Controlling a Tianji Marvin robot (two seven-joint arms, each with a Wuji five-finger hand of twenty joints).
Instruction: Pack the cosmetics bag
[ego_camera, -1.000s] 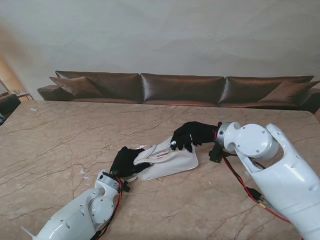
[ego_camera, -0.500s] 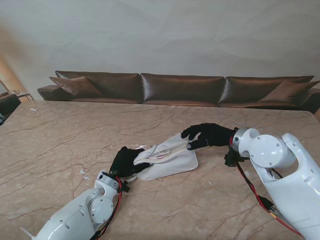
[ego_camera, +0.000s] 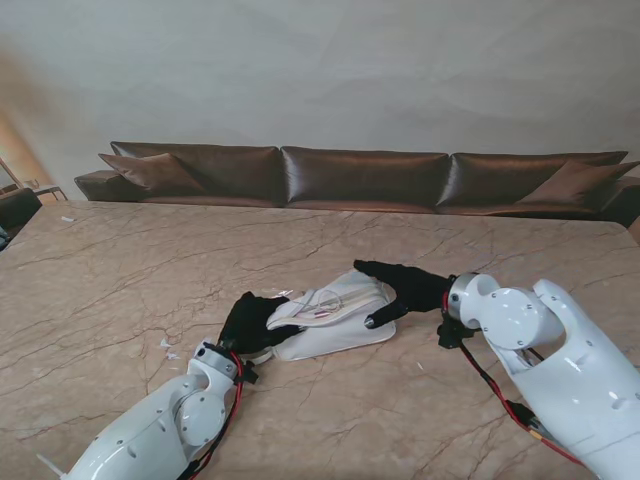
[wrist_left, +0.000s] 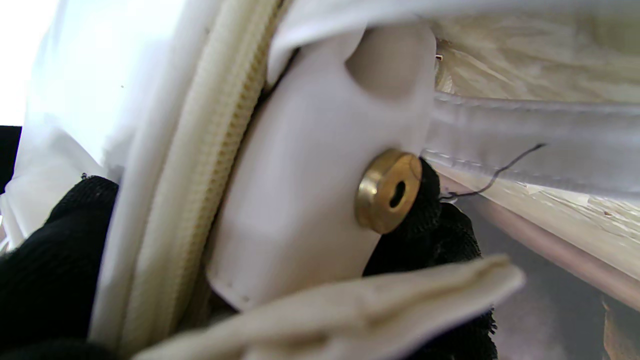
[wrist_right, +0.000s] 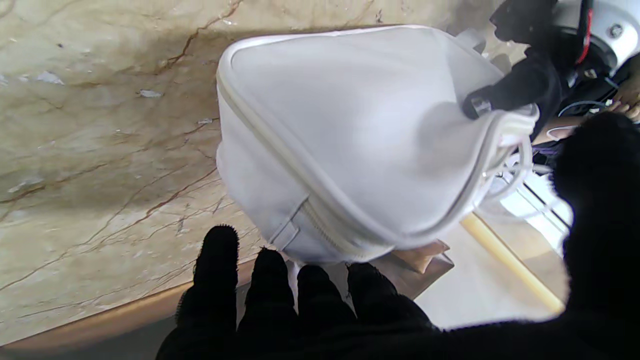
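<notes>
From the stand camera, I see the white cosmetics bag (ego_camera: 335, 315) lying on the marble table (ego_camera: 120, 280) between my two hands. My left hand (ego_camera: 250, 322) pinches the bag's near-left rim, holding the mouth open. My right hand (ego_camera: 400, 288) is moving in around the bag's right end, fingers spread, gripping nothing.

Left wrist view adds what the stand misses: cream zipper (wrist_left: 200, 150) and a brass rivet (wrist_left: 389, 190) close against my gloved fingers (wrist_left: 40, 270).

Right wrist view shows the bag's smooth side just beyond my loose, extended fingertips (wrist_right: 217, 250).
</notes>
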